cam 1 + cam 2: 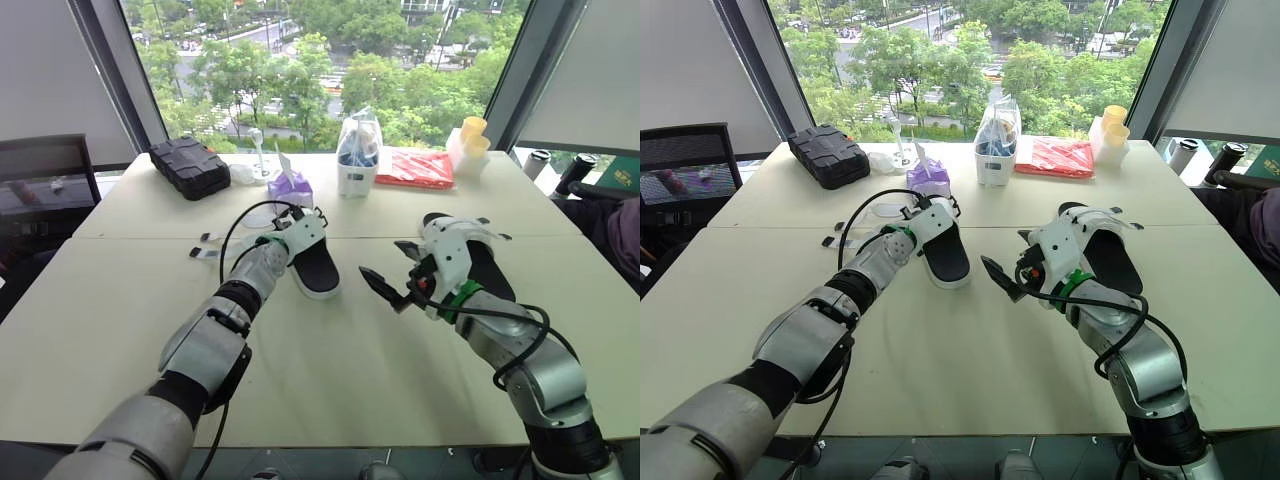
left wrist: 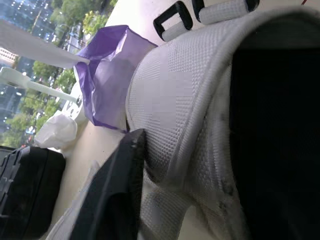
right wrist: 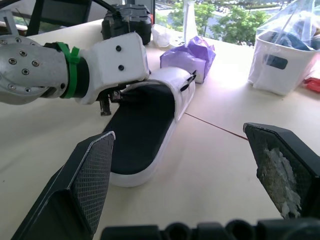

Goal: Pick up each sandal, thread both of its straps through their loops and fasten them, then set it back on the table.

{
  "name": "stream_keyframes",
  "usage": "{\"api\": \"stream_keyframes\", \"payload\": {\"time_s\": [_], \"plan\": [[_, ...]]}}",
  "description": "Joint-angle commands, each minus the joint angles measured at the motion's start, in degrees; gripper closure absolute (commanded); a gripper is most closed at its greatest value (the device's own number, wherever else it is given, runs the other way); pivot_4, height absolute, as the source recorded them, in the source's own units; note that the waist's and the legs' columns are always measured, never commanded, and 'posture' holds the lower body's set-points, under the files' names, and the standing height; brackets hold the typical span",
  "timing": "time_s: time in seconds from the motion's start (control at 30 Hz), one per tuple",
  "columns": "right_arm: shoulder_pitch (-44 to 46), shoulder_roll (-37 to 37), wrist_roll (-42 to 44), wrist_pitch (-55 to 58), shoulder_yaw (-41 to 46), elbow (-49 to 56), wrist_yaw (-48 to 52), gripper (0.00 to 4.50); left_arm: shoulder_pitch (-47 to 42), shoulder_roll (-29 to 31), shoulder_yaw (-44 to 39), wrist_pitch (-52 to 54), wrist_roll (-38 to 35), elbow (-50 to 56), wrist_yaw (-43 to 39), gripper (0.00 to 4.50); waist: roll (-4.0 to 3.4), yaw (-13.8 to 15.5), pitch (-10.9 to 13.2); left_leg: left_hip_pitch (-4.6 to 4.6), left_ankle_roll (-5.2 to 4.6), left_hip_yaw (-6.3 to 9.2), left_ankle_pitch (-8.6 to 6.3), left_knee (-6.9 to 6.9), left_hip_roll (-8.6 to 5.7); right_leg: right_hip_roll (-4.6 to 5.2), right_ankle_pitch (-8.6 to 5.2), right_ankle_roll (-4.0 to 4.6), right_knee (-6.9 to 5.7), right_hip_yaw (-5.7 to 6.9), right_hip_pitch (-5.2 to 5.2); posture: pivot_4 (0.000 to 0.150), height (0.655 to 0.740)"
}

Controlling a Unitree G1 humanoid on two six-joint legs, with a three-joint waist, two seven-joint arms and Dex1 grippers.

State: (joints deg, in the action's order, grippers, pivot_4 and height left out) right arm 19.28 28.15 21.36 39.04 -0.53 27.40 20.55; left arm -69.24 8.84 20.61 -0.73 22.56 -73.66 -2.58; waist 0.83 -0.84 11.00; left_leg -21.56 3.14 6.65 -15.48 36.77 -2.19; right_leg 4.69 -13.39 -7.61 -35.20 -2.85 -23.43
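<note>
On the table [image 1: 330, 400] lie two sandals: left sandal [image 1: 315, 268], right sandal [image 1: 488, 268].

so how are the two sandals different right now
The left sandal has the left gripper pressed up against its strap; the right sandal has none on it, and the open right gripper points away from it.
The left sandal's footbed is partly hidden behind the left gripper; the right sandal's is partly hidden behind the right wrist.
Both are white with black footbeds and lie flat on the table.
</note>
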Motion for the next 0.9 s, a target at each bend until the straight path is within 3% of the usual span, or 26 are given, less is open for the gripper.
{"api": "stream_keyframes", "payload": {"time_s": [0.03, 0.07, 0.17, 0.43, 0.5, 0.63, 0.73, 0.9], "plan": [[0.6, -0.5, 0.1, -0.2, 1.6, 2.9, -0.4, 0.0, -1.5, 0.0, -1.8, -0.9, -0.4, -0.8, 0.6, 4.29, 0.0, 0.1, 0.0, 0.0, 0.0, 0.01, 0.0, 0.0, 0.0, 0.0, 0.0, 0.0, -0.01, 0.0, 0.0, 0.15, 0.74], [0.6, -0.5, 0.2, -0.2, 1.8, 2.8, -0.4, 0.0, -1.6, 0.3, -2.0, -1.2, -0.7, -0.7, 0.0, 4.49, 0.0, 0.2, 0.0, 0.01, 0.0, 0.0, 0.0, 0.0, 0.0, 0.0, 0.0, 0.0, -0.03, 0.0, 0.01, 0.15, 0.74], [0.1, -0.2, 0.6, -0.3, 3.2, 2.1, -0.1, 0.0, -0.8, 2.3, -2.5, -5.9, -1.3, 2.2, -4.6, 4.49, 0.01, 0.2, 0.0, -0.04, 0.0, 0.03, 0.0, 0.14, -0.02, 0.0, 0.02, -0.04, -0.02, 0.01, 0.06, 0.15, 0.74], [-0.5, 3.2, 7.7, -0.6, 12.8, -1.9, 6.9, 0.0, 17.0, 18.6, -3.4, -28.9, -13.6, 32.6, -39.3, 4.49, -0.01, -0.4, 0.0, -0.08, 0.01, -0.03, 0.0, -0.03, 0.04, 0.01, 0.09, -0.02, -0.07, -0.03, -0.18, 0.15, 0.74], [-0.2, 4.8, 8.8, -0.7, 14.0, -3.3, 9.3, 0.0, 19.1, 22.4, -3.5, -35.5, -15.7, 36.4, -44.1, 4.49, -0.02, -0.1, 0.0, -0.07, 0.02, -0.06, 0.01, -0.23, 0.07, 0.02, 0.08, 0.0, -0.06, -0.05, -0.25, 0.15, 0.74], [0.0, 7.6, 8.2, -2.0, 13.8, -7.4, 13.0, 0.0, 15.0, 26.1, 0.1, -58.2, -6.8, 33.6, -41.6, 4.49, -0.01, 0.7, 0.0, -0.17, 0.02, -0.04, 0.01, -0.2, 0.03, 0.05, 0.1, 0.02, 0.03, -0.03, -0.24, 0.15, 0.74], [-0.2, 8.0, 7.1, -3.4, 12.7, -9.0, 13.8, 0.0, 10.0, 24.9, 2.4, -70.3, 0.9, 27.9, -37.0, 4.49, -0.01, 1.6, 0.0, -0.23, 0.01, -0.04, 0.0, 0.16, -0.03, 0.06, 0.1, 0.01, 0.13, -0.02, -0.06, 0.15, 0.74], [-3.7, 7.3, 7.6, -3.2, 12.7, -6.9, 13.7, 0.0, 4.6, 23.2, 7.0, -80.2, 15.6, 19.5, -27.7, 4.49, 0.0, 1.3, 0.0, -0.21, -0.01, -0.07, 0.01, 0.38, -0.07, 0.06, 0.15, -0.11, 0.14, -0.05, 0.07, 0.15, 0.74]]}}
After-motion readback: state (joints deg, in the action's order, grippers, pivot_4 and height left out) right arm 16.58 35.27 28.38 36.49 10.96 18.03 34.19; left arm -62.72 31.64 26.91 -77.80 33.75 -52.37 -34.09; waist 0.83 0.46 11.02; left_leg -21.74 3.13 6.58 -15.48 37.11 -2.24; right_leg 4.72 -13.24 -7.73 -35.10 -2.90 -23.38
